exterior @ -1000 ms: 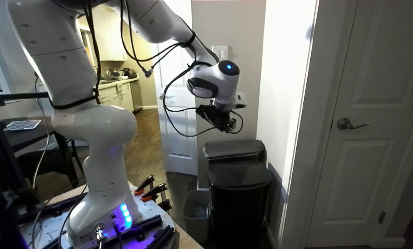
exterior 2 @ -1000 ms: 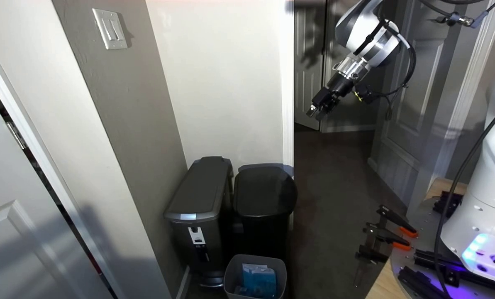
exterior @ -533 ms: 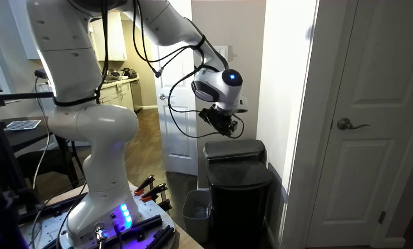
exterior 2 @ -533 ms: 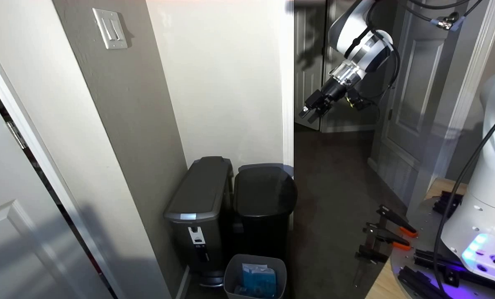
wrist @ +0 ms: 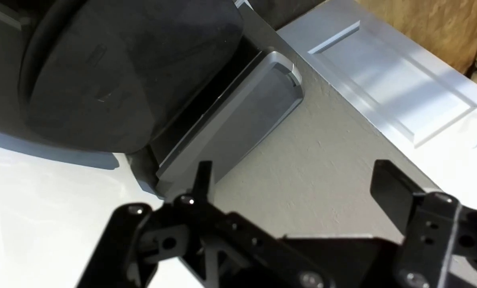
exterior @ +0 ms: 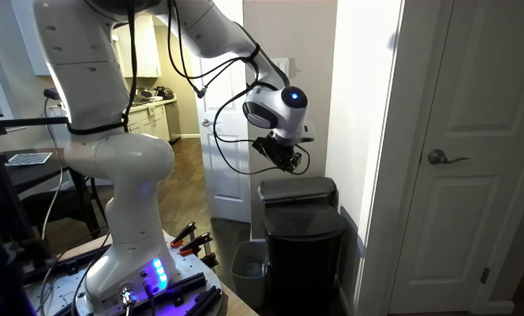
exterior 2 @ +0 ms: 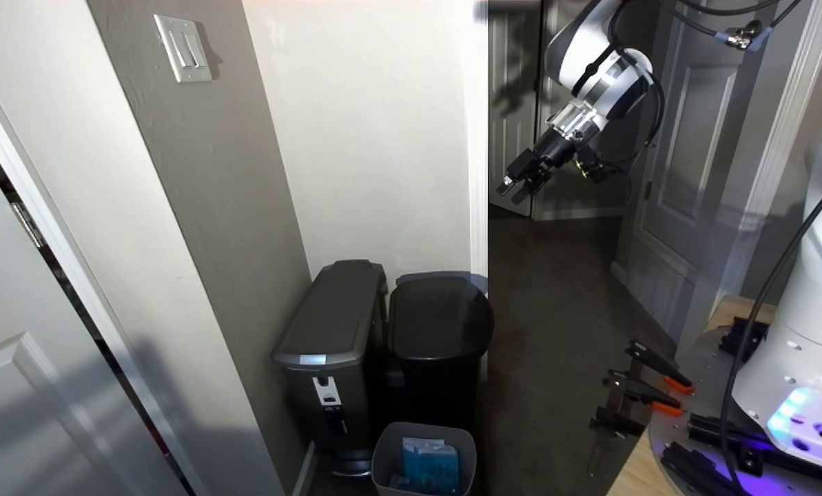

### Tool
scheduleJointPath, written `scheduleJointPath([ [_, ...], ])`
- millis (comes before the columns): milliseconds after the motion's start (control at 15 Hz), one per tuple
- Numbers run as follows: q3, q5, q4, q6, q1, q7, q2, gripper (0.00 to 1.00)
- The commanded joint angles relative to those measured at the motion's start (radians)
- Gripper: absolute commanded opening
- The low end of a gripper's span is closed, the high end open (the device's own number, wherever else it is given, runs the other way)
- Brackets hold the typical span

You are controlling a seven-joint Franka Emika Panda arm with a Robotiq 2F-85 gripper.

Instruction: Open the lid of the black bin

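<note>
Standing upright in both exterior views, the black bin (exterior: 303,272) wears its lid (exterior: 305,221) down, lying flat across the top of the body. The lid is a plain panel, black shading to charcoal, with one straight edge and the opposite edge broadly rounded, about as wide as the body beneath. In the wrist view a soft line splits its surface into a lighter and a darker part, and a few small pale scuffs show. The body is a deeper black, its lower part too dark to make out.

The gripper (wrist: 296,180) hangs higher than the black bin and well apart from it, its two fingers (wrist: 392,192) spread wide.

Just beside the black bin stands a narrower dark grey step bin (exterior 2: 335,310), its long top also down, with a label (exterior 2: 326,391) and a pedal (exterior 2: 352,473) on its end. A small grey wastebasket (exterior: 249,289) with a blue packet (exterior 2: 430,468) inside is next to the black bin too; whether the two touch I cannot tell. Beyond the black bin in an exterior view rises a pale wall (exterior 2: 383,138), and a light switch plate (exterior 2: 183,49) sits higher than the bin on a grey wall (exterior 2: 218,172).
</note>
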Motion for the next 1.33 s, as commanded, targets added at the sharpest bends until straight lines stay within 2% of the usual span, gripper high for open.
scheduleJointPath([
  [0,0.202,0.046,0.018,-0.043,-0.221,-0.044,0.087,1.0],
  [133,0.278,0.099,0.049,-0.078,-0.322,-0.094,0.17,1.0],
  [333,0.357,0.212,0.118,-0.153,-0.443,-0.192,0.316,1.0],
  [600,0.43,0.311,0.233,-0.237,-0.561,-0.272,0.504,1.0],
  [933,0.492,0.437,0.392,-0.279,-0.631,-0.352,0.707,1.0],
  [1267,0.519,0.598,0.526,-0.269,-0.634,-0.466,0.867,1.0],
])
